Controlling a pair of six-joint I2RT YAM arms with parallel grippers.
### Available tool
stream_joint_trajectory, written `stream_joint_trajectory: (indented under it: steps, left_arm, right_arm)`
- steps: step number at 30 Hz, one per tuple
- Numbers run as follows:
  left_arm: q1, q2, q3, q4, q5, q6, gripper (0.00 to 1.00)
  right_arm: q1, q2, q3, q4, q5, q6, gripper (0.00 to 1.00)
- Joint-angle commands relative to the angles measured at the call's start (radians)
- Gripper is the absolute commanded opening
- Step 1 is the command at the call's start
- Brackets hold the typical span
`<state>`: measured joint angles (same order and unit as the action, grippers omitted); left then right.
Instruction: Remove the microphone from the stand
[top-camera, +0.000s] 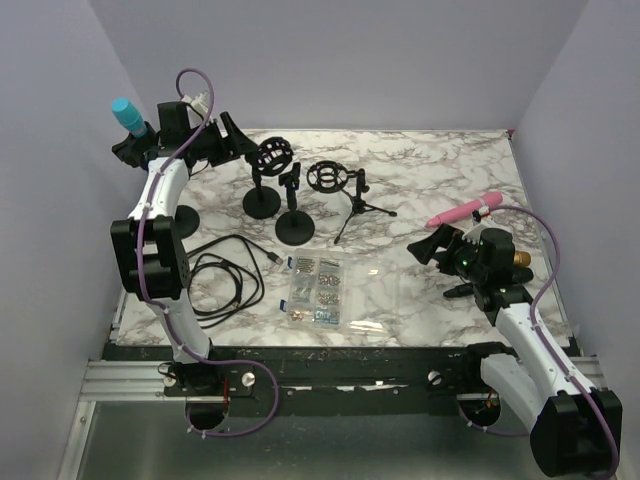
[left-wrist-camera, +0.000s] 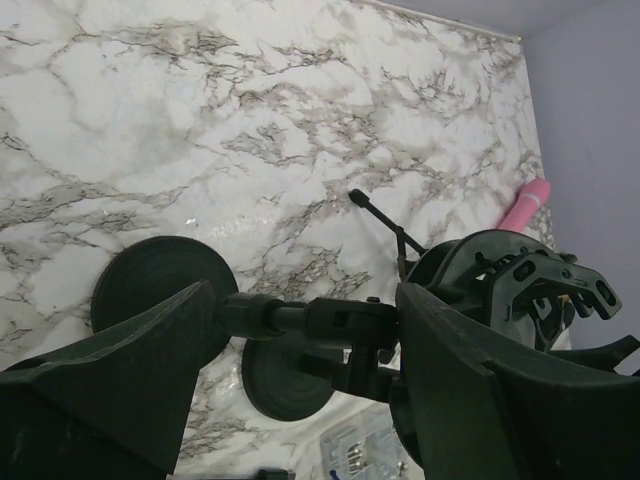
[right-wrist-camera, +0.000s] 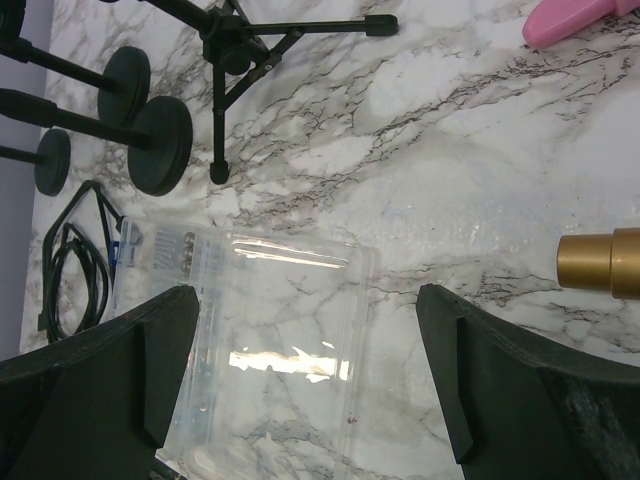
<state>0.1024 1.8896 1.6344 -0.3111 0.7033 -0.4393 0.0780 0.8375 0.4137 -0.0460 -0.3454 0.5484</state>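
Observation:
A teal microphone (top-camera: 127, 116) stands upright at the far left, its lower part hidden behind my left arm. A pink microphone (top-camera: 465, 210) lies on the table at the right; it also shows in the left wrist view (left-wrist-camera: 527, 204) and the right wrist view (right-wrist-camera: 570, 18). My left gripper (top-camera: 236, 141) is open and raised beside a shock-mount stand (top-camera: 270, 162). In the left wrist view, that stand's stem (left-wrist-camera: 300, 318) runs between the open fingers of the gripper (left-wrist-camera: 305, 300). My right gripper (top-camera: 432, 250) (right-wrist-camera: 305, 330) is open and empty beside a clear plastic box (right-wrist-camera: 270, 320).
A clip stand (top-camera: 293, 205), a tripod shock mount (top-camera: 335, 185) and a round base (top-camera: 183, 218) stand mid-table. A black cable (top-camera: 225, 280) lies at the left. The box of screws (top-camera: 320, 290) sits at the front. A gold cylinder (top-camera: 520, 258) lies by my right arm.

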Motion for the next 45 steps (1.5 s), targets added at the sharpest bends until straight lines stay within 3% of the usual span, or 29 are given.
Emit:
stream_joint_trajectory:
  steps: [1,12,22,24,27,33,37,42,45]
  left_arm:
    - [-0.01,0.085,-0.026,-0.116,-0.135,0.091,0.72]
    - [-0.012,0.085,0.021,-0.186,-0.2,0.099,0.77]
    - [-0.023,-0.019,0.322,-0.392,-0.304,0.007,0.89]
    - [-0.04,-0.037,0.401,-0.446,-0.331,0.002,0.98]
    - [-0.06,-0.065,0.484,-0.524,-0.342,0.001,0.99]
    - [-0.084,-0.257,0.391,-0.556,-0.319,-0.015,0.99]
    - [-0.098,-0.414,0.315,-0.609,-0.468,0.024,0.99]
    - [-0.096,-0.627,0.119,-0.552,-0.605,0.017,0.99]
    - [-0.095,-0.707,0.04,-0.533,-0.76,0.005,0.98]
  right_arm:
    - [-0.004,-0.009,-0.012,0.02,-0.007,-0.005,1.0]
    - [-0.004,-0.017,-0.015,0.018,-0.004,-0.003,1.0]
    - [-0.004,-0.004,-0.012,0.02,-0.009,-0.005,1.0]
    - [-0.004,-0.007,-0.012,0.02,-0.006,-0.004,1.0]
    - [-0.004,-0.015,-0.01,0.012,-0.004,-0.005,1.0]
    - [-0.004,-0.043,-0.018,0.012,0.001,-0.002,1.0]
    - [-0.004,-0.029,-0.014,0.014,-0.015,0.003,1.0]
    - [-0.004,-0.03,-0.019,0.018,-0.038,0.01,1.0]
    - [-0.004,-0.037,-0.02,0.014,-0.053,0.011,1.0]
